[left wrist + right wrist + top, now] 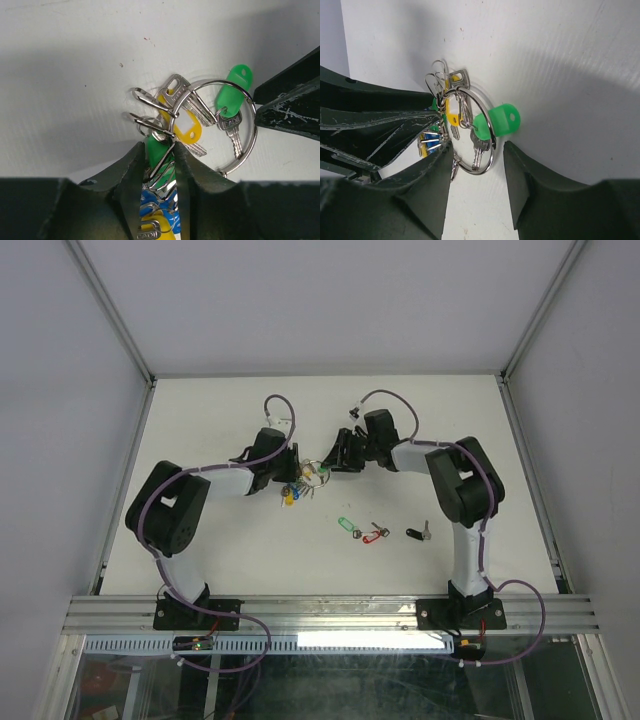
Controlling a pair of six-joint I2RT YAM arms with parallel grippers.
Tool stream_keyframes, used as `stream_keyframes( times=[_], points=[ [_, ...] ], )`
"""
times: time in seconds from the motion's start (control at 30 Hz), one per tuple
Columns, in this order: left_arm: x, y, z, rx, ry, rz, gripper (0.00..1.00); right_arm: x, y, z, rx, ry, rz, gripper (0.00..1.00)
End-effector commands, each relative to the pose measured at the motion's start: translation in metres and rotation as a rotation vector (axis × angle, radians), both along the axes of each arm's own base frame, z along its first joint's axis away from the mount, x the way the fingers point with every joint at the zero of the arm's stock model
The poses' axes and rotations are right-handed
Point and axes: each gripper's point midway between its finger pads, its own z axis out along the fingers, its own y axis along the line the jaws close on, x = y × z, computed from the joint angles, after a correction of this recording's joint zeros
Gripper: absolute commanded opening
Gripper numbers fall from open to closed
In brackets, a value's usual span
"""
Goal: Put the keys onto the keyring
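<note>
The white table (200,430) is a flat, matt sheet, closed in by pale panels (60,390) on its left, right and far sides. Around its middle, a little toward the far side, the keyring (318,472) rests on the surface: a thin wire ring with small keys and blue, yellow and green tags bunched at its left. Nearer and slightly right, three loose keys (374,533) lie in a row, well apart from that bunch: the green tag (346,526) at left, the red tag (372,536) in the middle, the black tag (413,533) at right.
</note>
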Motion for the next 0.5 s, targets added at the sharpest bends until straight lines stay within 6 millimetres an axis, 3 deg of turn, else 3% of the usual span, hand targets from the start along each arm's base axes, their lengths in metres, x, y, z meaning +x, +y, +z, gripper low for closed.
stream_keyframes(
  times=[0.0, 0.03, 0.1, 0.27, 0.47],
  points=[
    [0.003, -0.007, -0.005, 0.021, -0.007, -0.022, 0.26, 0.000, -0.002, -0.020, -0.038, 0.025, -0.007, 0.48],
    [0.003, -0.008, -0.005, 0.021, -0.007, -0.024, 0.25, -0.014, 0.009, -0.009, 0.048, 0.102, 0.030, 0.45],
    [0.003, -0.010, -0.007, 0.024, -0.004, -0.030, 0.20, -0.018, 0.012, -0.009, 0.073, 0.124, 0.039, 0.44],
    [0.002, -0.014, -0.012, 0.033, 0.003, -0.037, 0.09, -0.021, 0.018, -0.004, 0.135, 0.139, 0.051, 0.43],
    [0.001, -0.015, -0.015, 0.040, 0.007, -0.040, 0.07, -0.018, 0.020, 0.002, 0.157, 0.118, 0.041, 0.41]
  ],
)
